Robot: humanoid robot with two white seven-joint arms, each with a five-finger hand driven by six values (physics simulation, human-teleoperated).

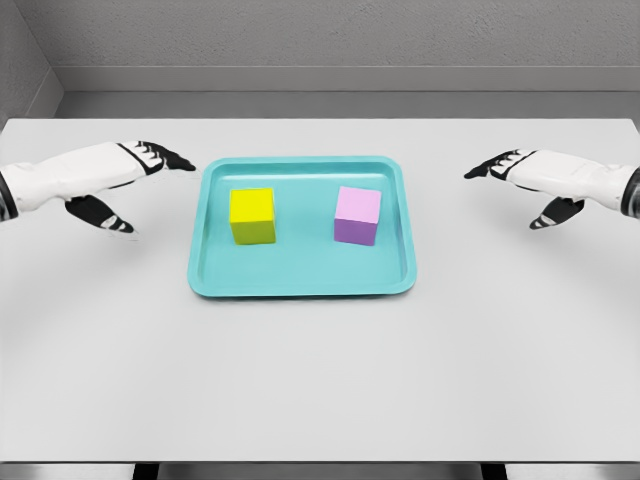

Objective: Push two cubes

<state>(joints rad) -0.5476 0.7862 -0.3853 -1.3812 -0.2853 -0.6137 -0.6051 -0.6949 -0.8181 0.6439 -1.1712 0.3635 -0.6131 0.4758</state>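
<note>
- A white table [320, 380] fills most of the frame, and behind it, at the top, I see a grey wall [330, 35]
- A teal tray [300, 282] lies flat on the table, a little left of the middle of the frame, with a low raised rim all around
- The yellow cube [252, 214] stands inside the tray, in its left half, nearer to the far rim than to the near one
- The pink cube [357, 214] stands inside the tray too, in its right half, at about the same height in the frame as the yellow one
- The two cubes are apart from each other, with bare tray floor between them, and neither one touches the rim
- The left hand [125, 180] comes in from the left edge of the frame and hovers over the table beside the tray, on the yellow cube's side
- Its fingers [170, 157] are stretched out and relaxed, pointing toward the tray's upper left corner, with the thumb hanging lower; they grasp nothing and do not touch the tray
- The right hand [525, 180] comes in from the right edge, at similar height, and it is well apart from the tray's right rim
- Its fingers [490, 166] are also stretched and released, pointing left toward the tray, thumb below, holding nothing
</note>
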